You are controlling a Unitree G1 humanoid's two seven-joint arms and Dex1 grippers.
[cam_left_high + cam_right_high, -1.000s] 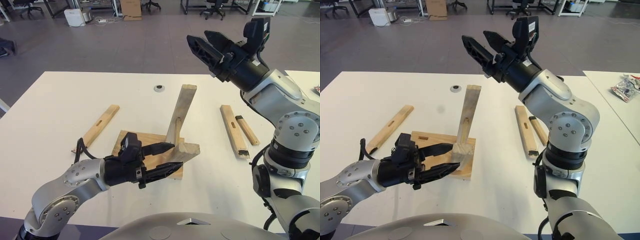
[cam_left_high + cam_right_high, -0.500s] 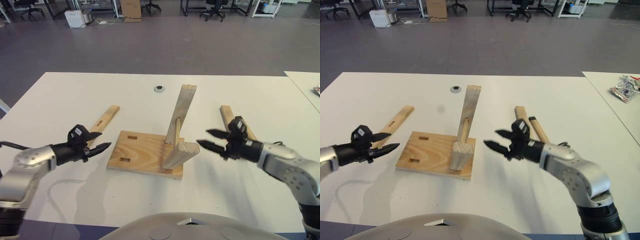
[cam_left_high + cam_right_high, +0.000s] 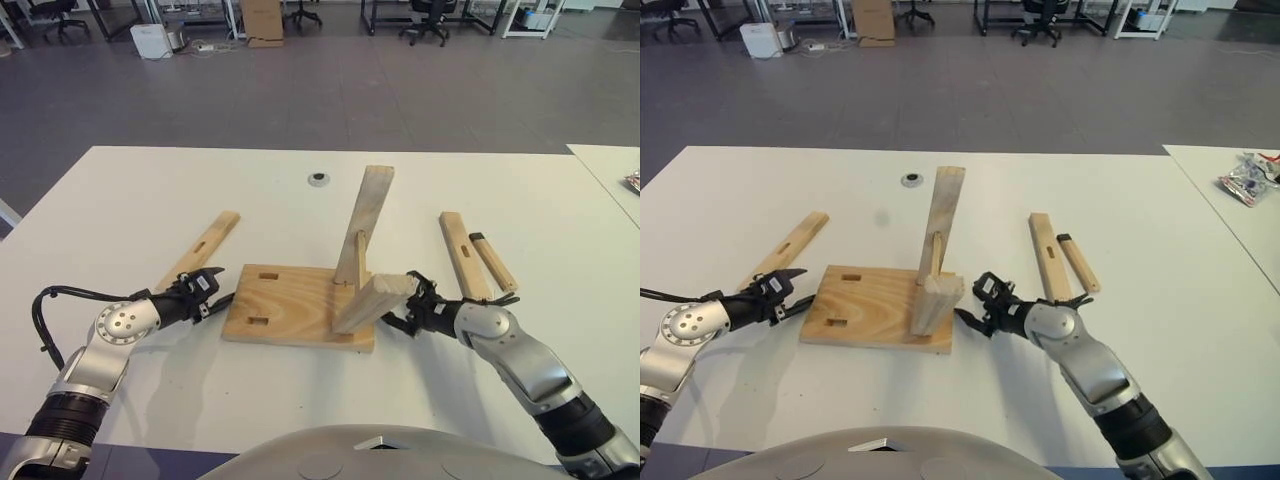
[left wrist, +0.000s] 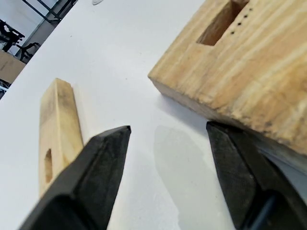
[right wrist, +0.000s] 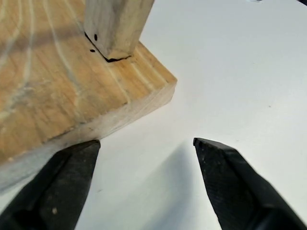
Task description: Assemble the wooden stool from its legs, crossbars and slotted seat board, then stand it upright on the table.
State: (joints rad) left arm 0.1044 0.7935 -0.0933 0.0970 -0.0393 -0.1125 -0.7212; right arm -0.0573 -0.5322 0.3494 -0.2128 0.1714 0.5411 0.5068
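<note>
The slotted seat board [image 3: 285,305] lies flat on the white table. Two legs stand in it: one [image 3: 367,222] leaning back, and one [image 3: 373,300] tilted toward me, with a thin crossbar [image 3: 358,262] between them. My left gripper [image 3: 215,298] is open, low at the board's left edge; in the left wrist view its fingers [image 4: 91,177] straddle bare table beside the board [image 4: 240,72]. At the board's right front corner [image 5: 57,96], my right gripper [image 3: 400,318] is open, close to the nearer leg's base [image 5: 115,24].
A loose slotted leg [image 3: 202,248] lies left of the board, just behind my left gripper. Another loose leg [image 3: 460,255] and a short crossbar [image 3: 494,262] lie to the right. A small round hole [image 3: 318,178] sits in the table farther back.
Both grippers have moved down to the board's left and right ends. A second ago the right arm was raised high and the left gripper was at the nearer leg.
</note>
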